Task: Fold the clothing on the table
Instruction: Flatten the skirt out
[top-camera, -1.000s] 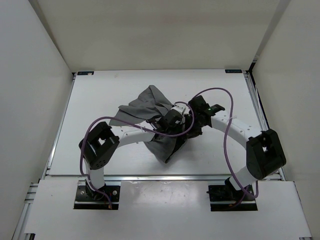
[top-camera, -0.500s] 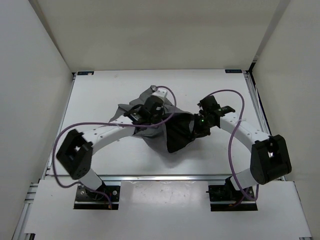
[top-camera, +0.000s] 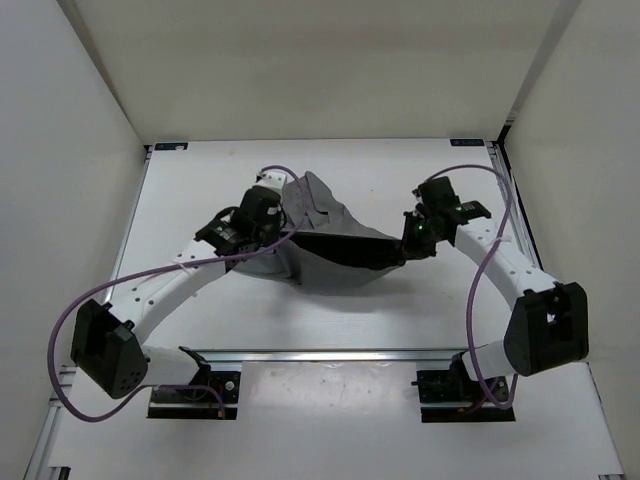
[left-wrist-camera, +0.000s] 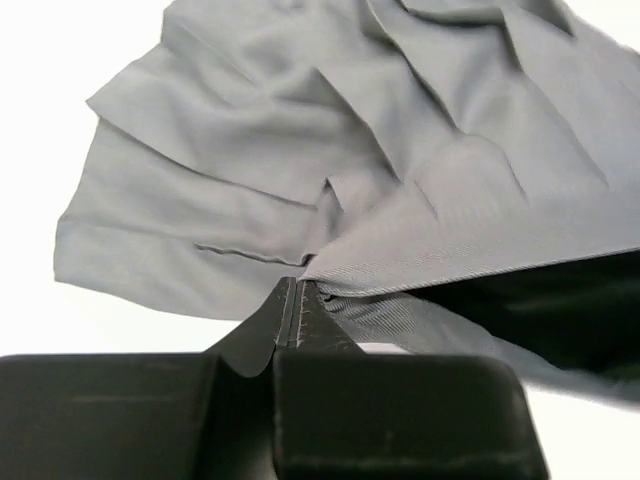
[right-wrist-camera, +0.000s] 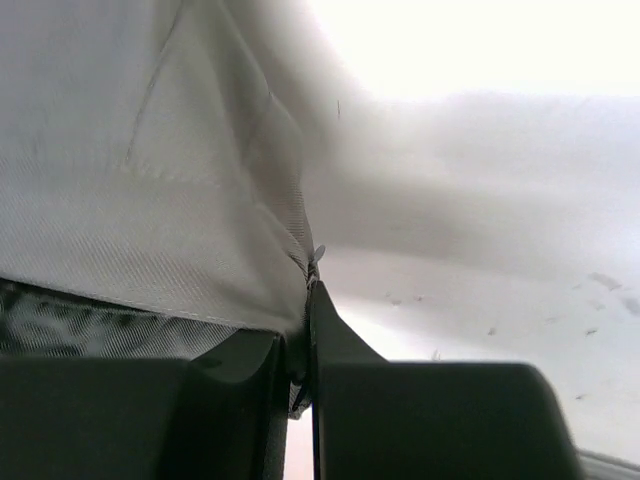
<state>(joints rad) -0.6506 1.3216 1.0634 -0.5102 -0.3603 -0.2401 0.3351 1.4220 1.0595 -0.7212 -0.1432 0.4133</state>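
Over the table, left tool and right tool each pinch the clothing.

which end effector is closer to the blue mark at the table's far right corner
Right. The right end effector sits diagonally near-left of the blue mark; the left end effector is much farther left.
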